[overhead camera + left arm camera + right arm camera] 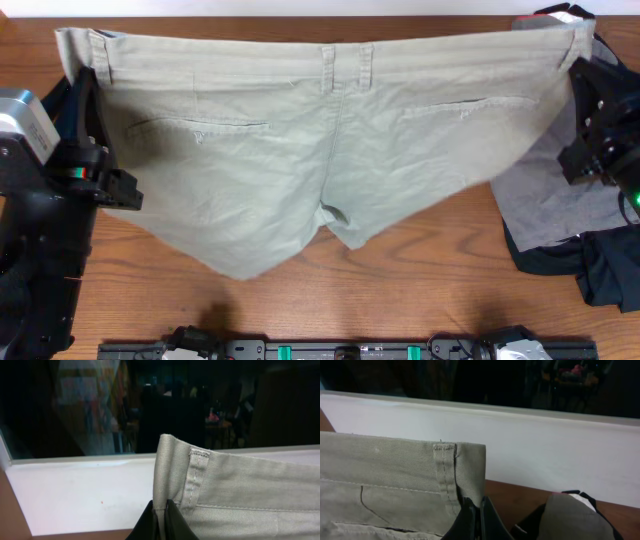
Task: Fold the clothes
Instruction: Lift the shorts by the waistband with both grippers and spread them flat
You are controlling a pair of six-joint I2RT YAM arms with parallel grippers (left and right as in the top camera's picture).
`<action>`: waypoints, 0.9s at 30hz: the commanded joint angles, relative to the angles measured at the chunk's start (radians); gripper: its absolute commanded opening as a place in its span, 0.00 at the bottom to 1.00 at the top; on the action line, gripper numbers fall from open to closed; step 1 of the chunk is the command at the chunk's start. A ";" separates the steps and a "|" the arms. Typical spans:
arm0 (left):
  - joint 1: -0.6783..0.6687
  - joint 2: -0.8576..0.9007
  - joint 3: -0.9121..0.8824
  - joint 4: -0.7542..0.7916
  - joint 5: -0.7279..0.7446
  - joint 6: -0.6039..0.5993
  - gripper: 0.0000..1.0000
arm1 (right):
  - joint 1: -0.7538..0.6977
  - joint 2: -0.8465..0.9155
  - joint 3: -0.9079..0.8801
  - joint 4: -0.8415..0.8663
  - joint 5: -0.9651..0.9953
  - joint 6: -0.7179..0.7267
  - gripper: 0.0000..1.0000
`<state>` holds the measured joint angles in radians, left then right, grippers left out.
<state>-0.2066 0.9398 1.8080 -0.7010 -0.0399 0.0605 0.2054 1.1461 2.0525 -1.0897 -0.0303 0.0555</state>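
overhead looked straight down from high, worktop (420,265) filling the frame | left wrist sat close behind its jaws, faced far, at the left waistband (235,480) corner of the shorts (300,150) | right wrist mirrored it at the right corner | all shared the waistband

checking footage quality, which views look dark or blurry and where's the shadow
Overhead: evenly lit, sharp, the shorts shadowing the table under their hem. Left wrist: waistband sharp, background dark and blurred. Right wrist: dim, belt loop crisp, background dark.

khaki-beige shorts (300,150), grey garment (560,200), black garment (610,265)
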 commanded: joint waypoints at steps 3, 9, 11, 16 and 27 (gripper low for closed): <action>0.014 0.023 0.014 -0.009 -0.089 0.018 0.06 | -0.013 0.011 0.009 -0.003 0.131 0.000 0.01; 0.014 0.128 0.014 -0.024 -0.156 0.018 0.06 | -0.013 0.111 0.009 0.033 0.131 -0.001 0.01; 0.014 0.171 0.014 -0.023 -0.160 0.018 0.06 | -0.013 0.161 0.009 0.048 0.131 -0.001 0.01; 0.015 0.309 0.014 -0.007 -0.209 0.021 0.06 | -0.013 0.332 0.009 0.104 0.128 0.000 0.01; 0.050 0.647 0.014 0.121 -0.216 0.021 0.06 | -0.013 0.691 0.009 0.295 0.128 0.018 0.01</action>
<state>-0.1753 1.5162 1.8080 -0.6098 -0.2199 0.0731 0.2020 1.7786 2.0537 -0.8265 0.0711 0.0593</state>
